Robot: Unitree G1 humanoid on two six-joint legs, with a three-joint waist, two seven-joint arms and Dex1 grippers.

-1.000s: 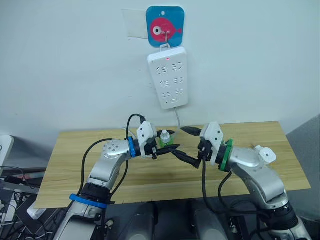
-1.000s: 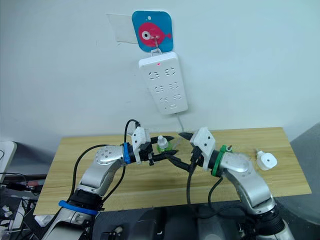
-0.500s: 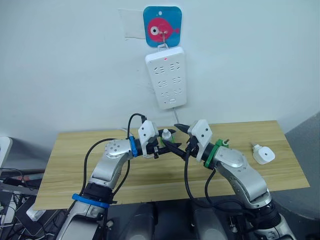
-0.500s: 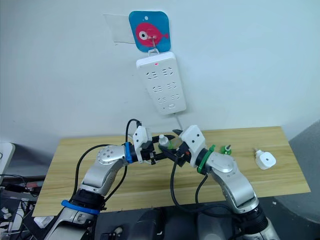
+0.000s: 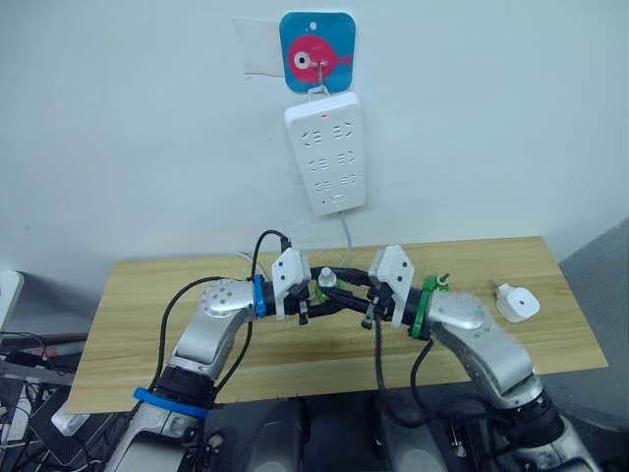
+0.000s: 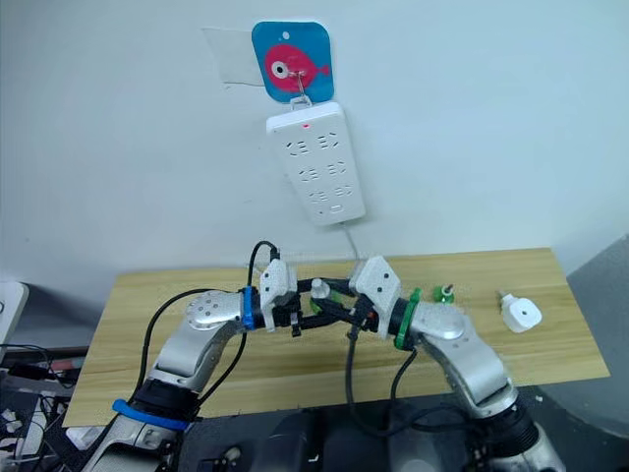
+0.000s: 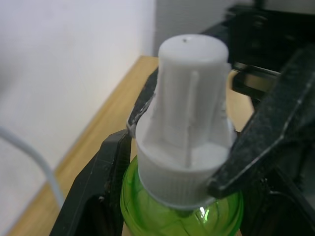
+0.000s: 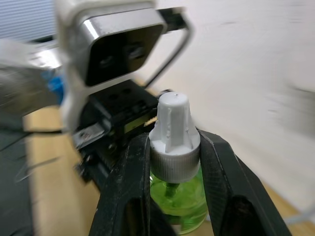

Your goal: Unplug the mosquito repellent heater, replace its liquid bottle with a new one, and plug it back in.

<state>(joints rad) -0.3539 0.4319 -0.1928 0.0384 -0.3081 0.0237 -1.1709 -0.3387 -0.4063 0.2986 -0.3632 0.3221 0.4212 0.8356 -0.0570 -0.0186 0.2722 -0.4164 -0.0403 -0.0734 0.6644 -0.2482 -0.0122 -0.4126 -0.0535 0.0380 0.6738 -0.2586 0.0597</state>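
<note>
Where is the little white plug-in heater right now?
The small white rounded heater lies on the wooden table's right end, apart from the right gripper.

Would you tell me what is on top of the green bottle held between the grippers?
A white ribbed cap covers the green bottle; the neck beneath it is hidden. Both grippers' fingers flank the cap.

Green liquid bottle (image 7: 182,216) with a ribbed white cap (image 7: 189,123); black fingers (image 8: 125,182); white heater (image 5: 516,302) at right on the pale wood-grain table (image 5: 147,324); white power strip (image 5: 324,152) beneath a blue hook plate (image 5: 316,51) bearing a pink fish
</note>
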